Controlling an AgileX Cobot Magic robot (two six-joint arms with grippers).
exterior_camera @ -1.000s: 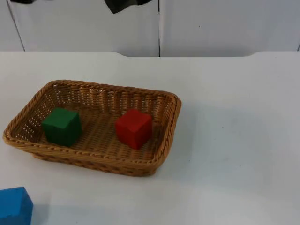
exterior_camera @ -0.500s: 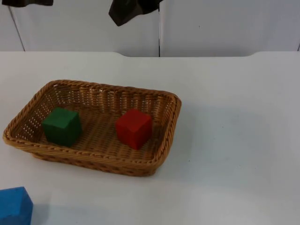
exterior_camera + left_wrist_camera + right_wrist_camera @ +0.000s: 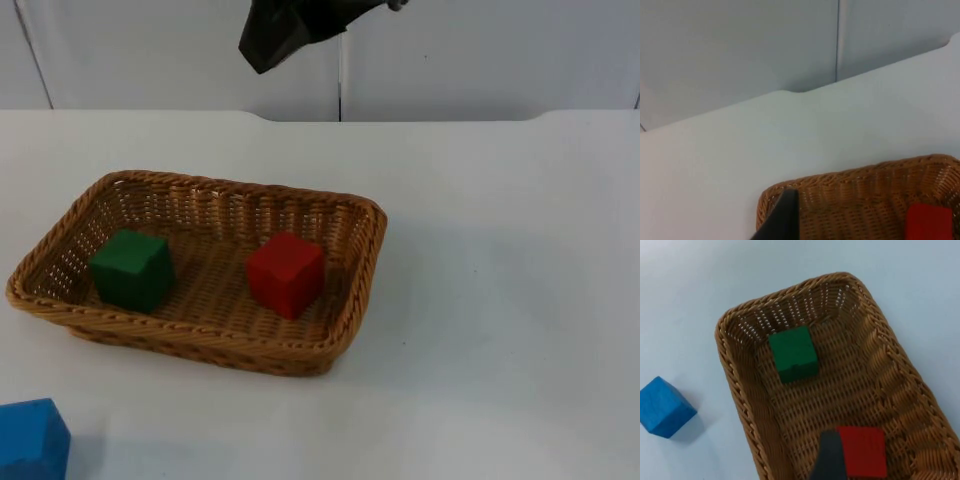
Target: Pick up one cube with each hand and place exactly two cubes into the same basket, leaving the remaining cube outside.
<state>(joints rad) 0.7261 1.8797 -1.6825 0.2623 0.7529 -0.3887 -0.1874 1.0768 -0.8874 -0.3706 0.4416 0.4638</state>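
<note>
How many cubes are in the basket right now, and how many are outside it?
2 in the basket: the green cube near its left end, the red cube toward its right. 1 outside: the blue cube on the table in front of it.

A plain white surface [image 3: 500, 300] runs back to a grey partition wall [image 3: 480, 55]. A dark vertical seam [image 3: 340, 75] divides the wall's panels. Soft, even light falls throughout.

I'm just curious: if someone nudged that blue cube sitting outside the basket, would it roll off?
Probably not. The blue cube has flat faces and sits squarely on the white table, so it would likely slide. Its matte surface suggests decent grip, and its solid look suggests it stays rigid.
</note>
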